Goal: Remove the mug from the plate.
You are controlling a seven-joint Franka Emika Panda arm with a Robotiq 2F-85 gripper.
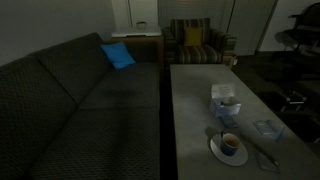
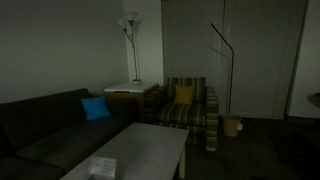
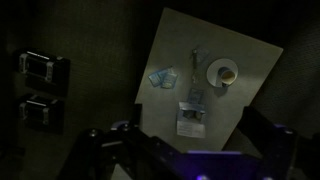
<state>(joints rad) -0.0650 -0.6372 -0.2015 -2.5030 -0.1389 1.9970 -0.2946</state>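
Observation:
The small dark-blue mug (image 1: pixel 229 143) stands upright on the round white plate (image 1: pixel 214 151) near the front end of the long pale coffee table (image 1: pixel 190 100). In the wrist view, from high above, the mug (image 3: pixel 229 74) sits on the plate (image 3: pixel 213 69) at the table's far right corner. My gripper (image 3: pixel 185 152) is far above the table, its two dark fingers spread wide at the lower frame edge, open and empty. The arm shows in neither exterior view, and in the one looking at the armchair, mug and plate are out of view.
A pale tissue box (image 1: pixel 224 100) (image 3: pixel 191 118) stands mid-table, and a small flat bluish-clear item (image 1: pixel 267 128) (image 3: pixel 162 77) lies beside the plate. A dark sofa (image 1: pixel 70 100) with a blue cushion (image 1: pixel 117 55) runs along the table. A striped armchair (image 2: pixel 187 108) stands beyond.

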